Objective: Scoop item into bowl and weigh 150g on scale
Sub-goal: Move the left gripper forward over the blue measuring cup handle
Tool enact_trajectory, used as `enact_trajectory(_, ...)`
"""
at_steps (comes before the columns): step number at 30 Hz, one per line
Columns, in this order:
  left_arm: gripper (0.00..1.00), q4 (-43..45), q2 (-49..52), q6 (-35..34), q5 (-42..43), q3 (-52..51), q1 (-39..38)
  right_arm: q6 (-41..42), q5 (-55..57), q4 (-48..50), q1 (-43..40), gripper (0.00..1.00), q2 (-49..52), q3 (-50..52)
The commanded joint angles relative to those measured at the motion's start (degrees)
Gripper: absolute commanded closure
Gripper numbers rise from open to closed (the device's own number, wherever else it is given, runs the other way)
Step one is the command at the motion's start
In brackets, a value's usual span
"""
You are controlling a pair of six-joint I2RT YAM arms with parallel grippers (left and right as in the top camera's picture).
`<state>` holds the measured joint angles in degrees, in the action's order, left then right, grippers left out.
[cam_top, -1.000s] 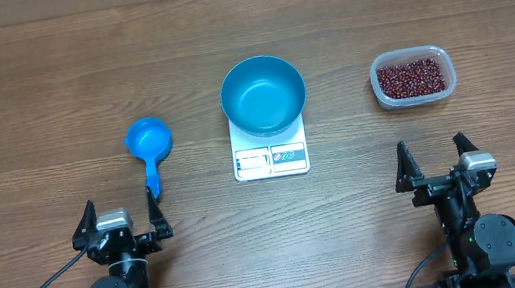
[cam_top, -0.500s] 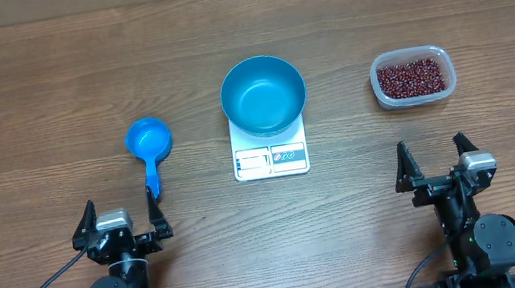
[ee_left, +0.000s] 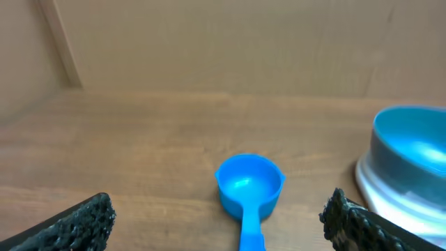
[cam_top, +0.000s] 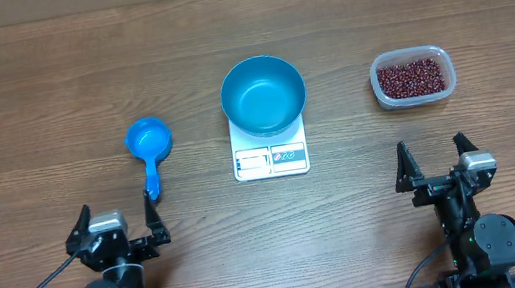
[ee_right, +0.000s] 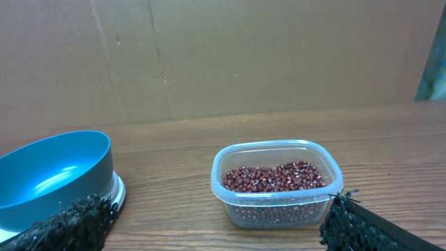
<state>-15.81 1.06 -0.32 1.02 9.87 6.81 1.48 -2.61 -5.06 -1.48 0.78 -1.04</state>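
The blue bowl point(cam_top: 263, 93) stands empty on the white scale point(cam_top: 271, 160) at mid-table. Dark red-brown beans point(cam_top: 412, 78), the item, fill a clear plastic tub point(cam_top: 435, 53) to the right. A small blue scoop point(cam_top: 148, 139) lies left of the scale, handle toward me. My left gripper point(cam_top: 115, 214) is open just short of the scoop's handle, holding nothing. In the left wrist view the scoop point(ee_left: 249, 185) lies ahead between the open fingers point(ee_left: 77, 223). My right gripper point(cam_top: 431, 153) is open in front of the tub point(ee_right: 277, 202), apart from it.
The wood table point(cam_top: 27, 85) stretches wide around these things. A cardboard wall point(ee_right: 279, 49) stands behind the table's far edge. In the right wrist view the bowl point(ee_right: 52, 171) on the scale point(ee_right: 118, 194) sits left of the tub.
My left gripper has risen slightly, staying open. The right arm and the objects have not moved.
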Motion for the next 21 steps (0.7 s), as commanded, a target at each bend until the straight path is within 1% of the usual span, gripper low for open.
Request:
enact_trajectory(1, 0.01, -0.3, 1.8, -0.7, 0.0, 4.8, 0.3, 0.0, -0.1, 0.4, -0.1, 0.0, -0.5, 0.6)
enact_trajectory(6, 0.0, -1.3, 8.1, -0.8, 0.1, 9.9, 0.3, 0.0, -0.1, 0.4, -0.1, 0.0, -0.5, 0.6)
enact_trajectory(13, 0.0, -7.8, 22.3, -0.7, 0.5, 21.9, 0.3, 0.0, -0.1, 0.4, -0.1, 0.0, -0.5, 0.6)
enact_trajectory(18, 0.0, -15.9, 33.7, -0.7, 0.5, 34.0, 0.3, 0.0, -0.1, 0.4, -0.1, 0.0, -0.5, 0.6)
enact_trajectory(20, 0.0, -20.6, 38.2, -0.7, 0.5, 39.4, 0.3, 0.0, -0.1, 0.4, -0.1, 0.0, -0.5, 0.6)
enact_trajectory(21, 0.0, -25.4, 42.8, -0.8, 0.5, 44.7, 0.3, 0.0, -0.1, 0.4, -0.1, 0.0, -0.5, 0.6)
